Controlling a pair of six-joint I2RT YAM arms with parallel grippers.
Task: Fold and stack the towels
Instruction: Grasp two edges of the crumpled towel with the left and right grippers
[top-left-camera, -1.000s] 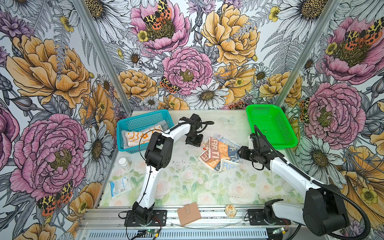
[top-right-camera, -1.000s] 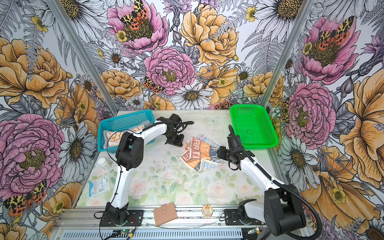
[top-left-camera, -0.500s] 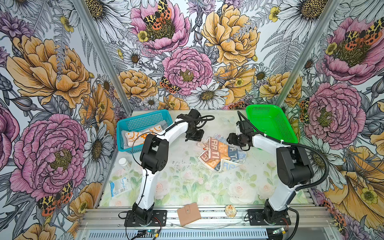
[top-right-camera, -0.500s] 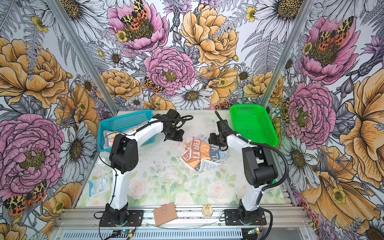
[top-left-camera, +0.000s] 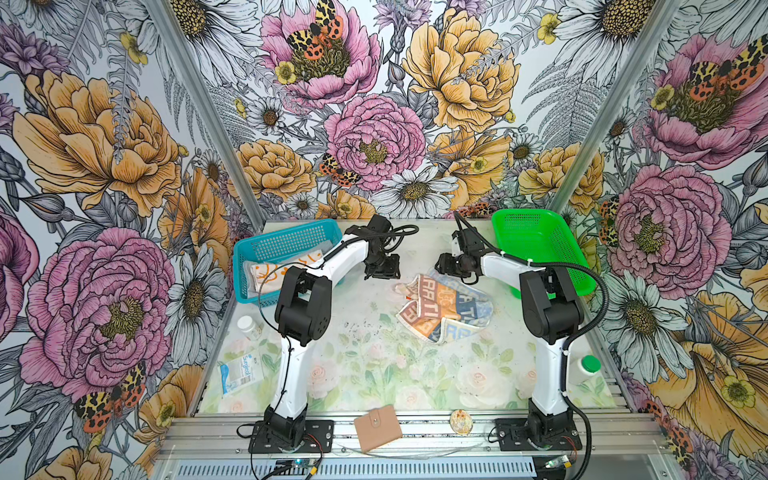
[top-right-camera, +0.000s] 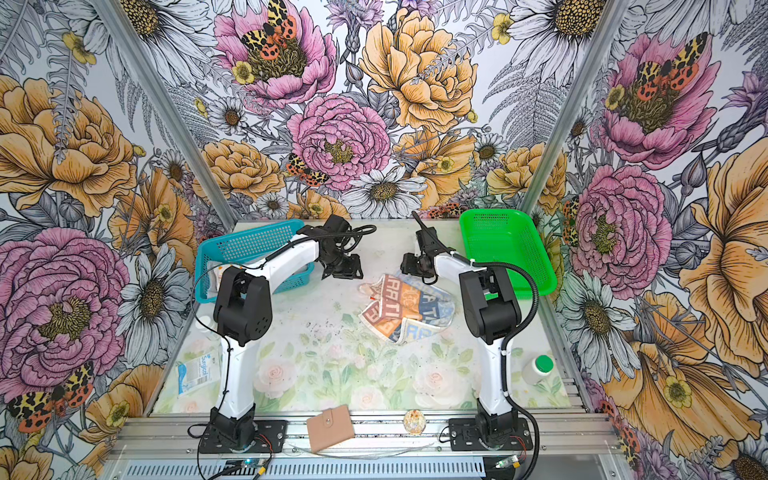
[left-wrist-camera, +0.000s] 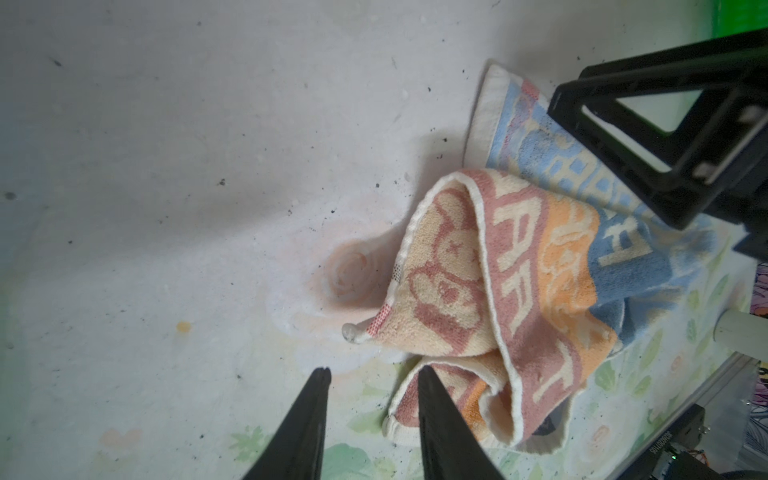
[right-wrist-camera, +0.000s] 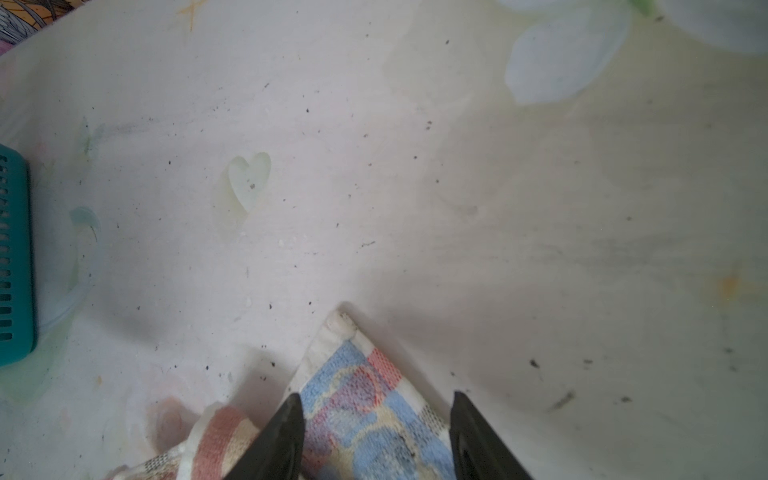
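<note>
The lettered beige, orange and blue towel (top-left-camera: 446, 307) (top-right-camera: 409, 309) lies crumpled mid-table. My left gripper (top-left-camera: 382, 270) (top-right-camera: 343, 270) hovers at its far left. In the left wrist view that gripper (left-wrist-camera: 370, 374) is open over bare table, with one finger (left-wrist-camera: 436, 415) just in front of the towel's rolled edge (left-wrist-camera: 519, 291). My right gripper (top-left-camera: 442, 264) (top-right-camera: 409, 264) is at the towel's far edge. It is open (right-wrist-camera: 377, 397), its jaws on either side of the blue corner (right-wrist-camera: 353, 374). An orange-and-cream towel (top-left-camera: 282, 270) lies in the blue basket, partly hidden by the left arm.
The blue basket (top-left-camera: 291, 241) stands far left and a green tray (top-left-camera: 540, 249) far right. A white bottle (top-left-camera: 248, 326) and a blue-white packet (top-left-camera: 241, 372) lie at the left edge, a green-capped bottle (top-left-camera: 586, 368) at the right. A tan wallet (top-left-camera: 377, 428) sits on the front rail.
My left gripper has shifted slightly. My right arm has swung from the towel's near right side to its far edge, over the blue corner.
</note>
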